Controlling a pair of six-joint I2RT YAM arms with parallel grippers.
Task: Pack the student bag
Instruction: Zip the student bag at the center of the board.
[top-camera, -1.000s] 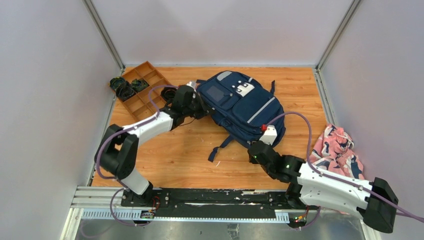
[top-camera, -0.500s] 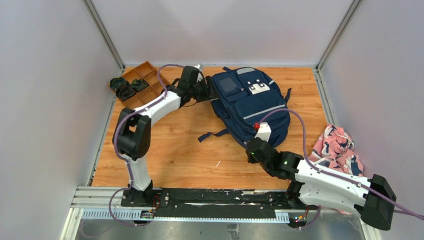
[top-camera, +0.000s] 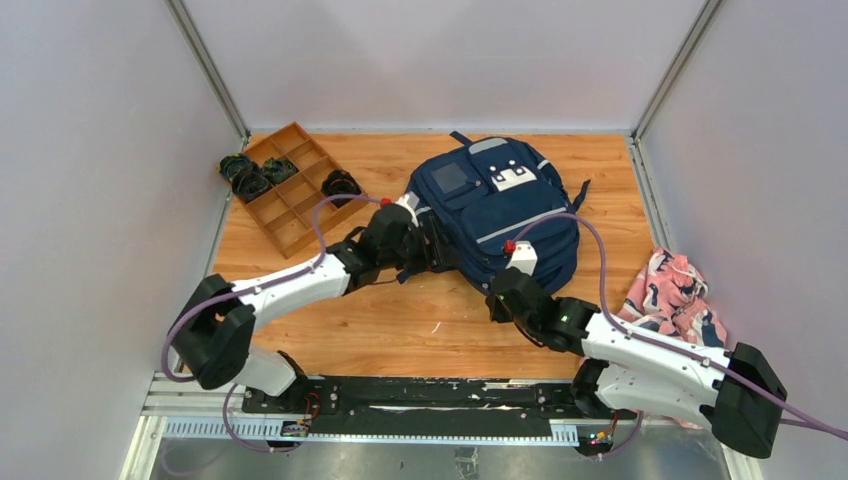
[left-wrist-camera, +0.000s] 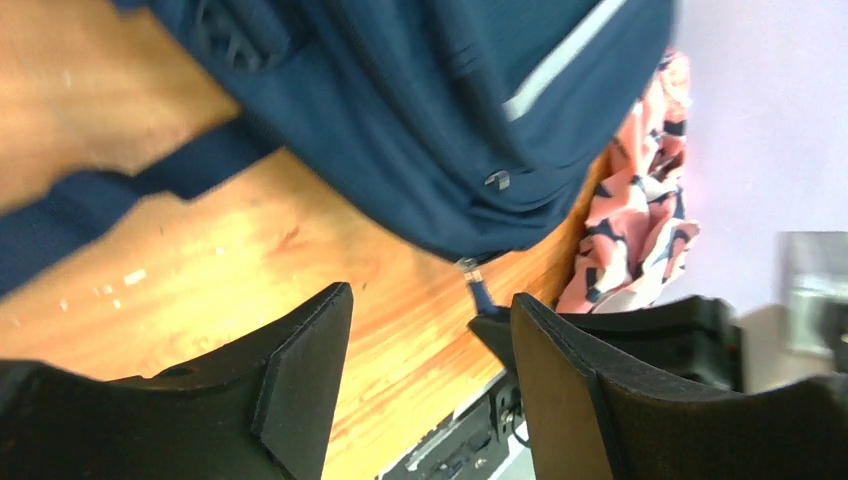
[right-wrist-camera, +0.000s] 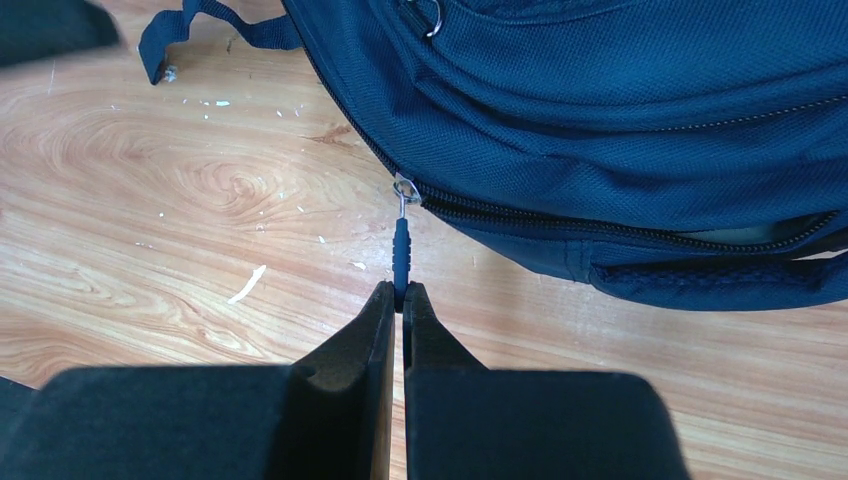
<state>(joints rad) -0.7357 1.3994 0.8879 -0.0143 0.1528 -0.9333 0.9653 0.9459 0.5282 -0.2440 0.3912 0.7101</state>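
Wooden table (top-camera: 420, 335) carries the bag (top-camera: 500, 205) at far centre, both arms at its near edge. Left wrist: left gripper (left-wrist-camera: 430, 300) gapes wide, empty, facing the bag. Right wrist: right gripper (right-wrist-camera: 402, 292) pinches the zip pull (right-wrist-camera: 401, 250).

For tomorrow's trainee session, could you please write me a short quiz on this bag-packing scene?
1. True or false: the left gripper is shut on a strap.
2. The right gripper pinches: A) the zipper pull, B) a strap, C) nothing?
3. Fill in: in the top view, the pink cloth lies to the student bag's ____.
Key: 1 false, it is open; 2 A; 3 right.
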